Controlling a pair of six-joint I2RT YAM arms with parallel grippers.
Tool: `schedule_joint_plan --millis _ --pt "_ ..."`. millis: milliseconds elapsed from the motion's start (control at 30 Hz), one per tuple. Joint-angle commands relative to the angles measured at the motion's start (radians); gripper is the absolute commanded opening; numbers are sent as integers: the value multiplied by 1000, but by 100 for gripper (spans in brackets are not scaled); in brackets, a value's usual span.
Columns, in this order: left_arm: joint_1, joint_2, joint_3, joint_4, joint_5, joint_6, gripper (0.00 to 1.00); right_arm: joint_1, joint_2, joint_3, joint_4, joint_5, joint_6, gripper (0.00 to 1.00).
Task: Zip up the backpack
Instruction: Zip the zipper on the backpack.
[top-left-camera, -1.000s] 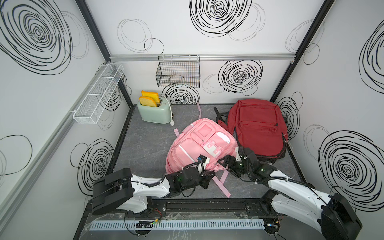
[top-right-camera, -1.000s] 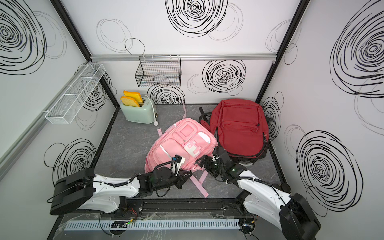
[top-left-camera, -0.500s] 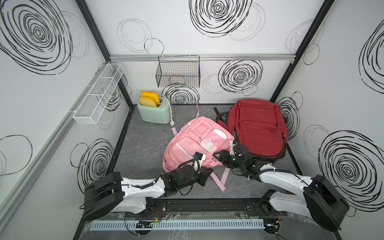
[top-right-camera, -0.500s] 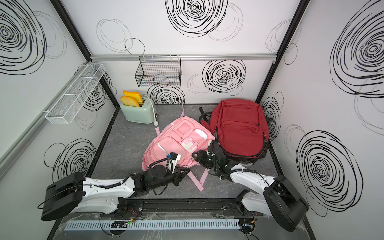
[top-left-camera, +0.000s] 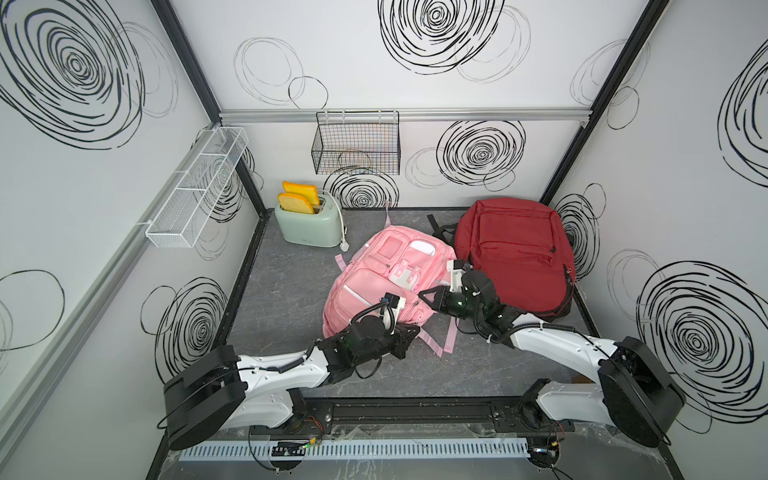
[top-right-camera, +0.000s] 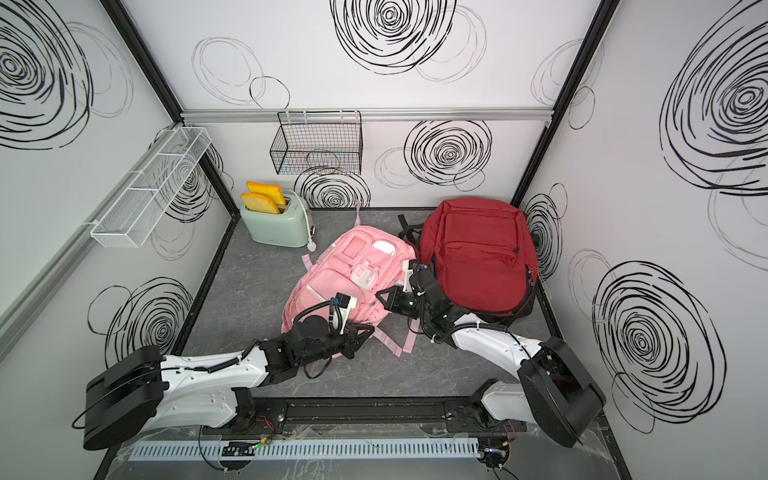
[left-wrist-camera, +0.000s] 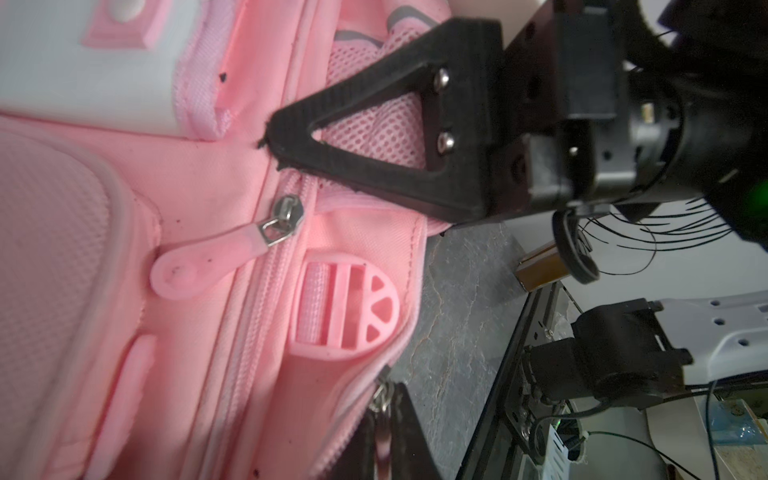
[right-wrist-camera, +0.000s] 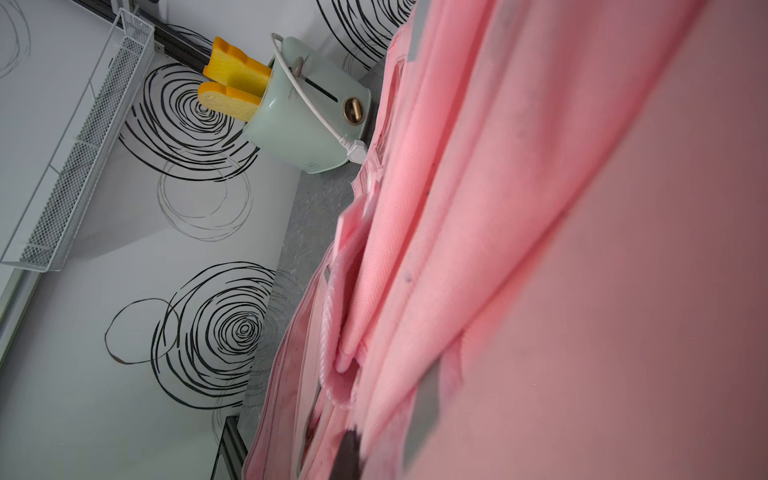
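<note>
The pink backpack (top-left-camera: 374, 286) (top-right-camera: 332, 286) lies flat mid-floor in both top views. My left gripper (top-left-camera: 406, 336) (left-wrist-camera: 386, 436) is at its near edge. It is shut on a zipper pull whose metal ring (left-wrist-camera: 382, 400) shows just beyond the fingertips. A second slider with a pink tab (left-wrist-camera: 199, 266) lies free on a zipped seam. My right gripper (top-left-camera: 423, 293) (left-wrist-camera: 270, 143) is at the pack's right side by the mesh pocket. It is shut, pinching pink fabric. In the right wrist view pink fabric (right-wrist-camera: 540, 249) fills the right part of the frame around one dark finger (right-wrist-camera: 347, 453).
A red backpack (top-left-camera: 515, 249) lies against the right wall, touching the pink one. A mint toaster (top-left-camera: 309, 222) with bread stands at the back left. A black wire basket (top-left-camera: 355, 145) and a white wire shelf (top-left-camera: 195, 191) hang on the walls.
My right gripper has moved in against the pack's side and closed from wide open. The pink backpack has shifted slightly left and back. The left gripper has stayed shut.
</note>
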Motion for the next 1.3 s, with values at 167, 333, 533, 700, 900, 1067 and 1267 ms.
schedule_joint_plan --millis 167,333,533,700,900,1067,1267 --pt "45 55 1 91 12 -1 0 -100 -9 160 -9 -131 -242 0" --pt "71 101 8 98 11 -6 0 -215 22 182 -62 -200 -293 0" --pt "104 152 9 124 16 -9 0 -263 89 238 -142 -194 -368 0" --pt "108 213 -7 191 34 -13 0 -268 178 302 -231 -148 -400 0" --pt "102 275 -29 324 77 -35 0 -266 181 255 -210 -105 -297 52" --pt "91 337 -24 432 105 -26 0 -262 157 211 -248 -74 -208 75" --pt "92 432 -25 563 150 -31 0 -244 78 169 -365 -38 -123 79"
